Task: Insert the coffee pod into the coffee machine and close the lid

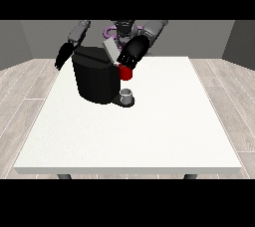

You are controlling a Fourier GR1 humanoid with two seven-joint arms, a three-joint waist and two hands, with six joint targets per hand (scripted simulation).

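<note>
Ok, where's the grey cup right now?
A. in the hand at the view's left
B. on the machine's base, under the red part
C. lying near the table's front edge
B: the grey cup stands on the base of the coffee machine, just below the red part.

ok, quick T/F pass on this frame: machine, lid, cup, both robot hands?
1. The black coffee machine stands on the white table. True.
2. Its lid is shut flat. False: it stands raised at a slant.
3. A small grey cup sits on the machine's base. True.
4. The robot hand at the view's right hangs off to the side of the table. False: it is at the machine's top by the lid, with a red part just below it.
5. The robot hand at the view's left holds the cup. False: it hangs beside the machine, holding nothing.
</note>
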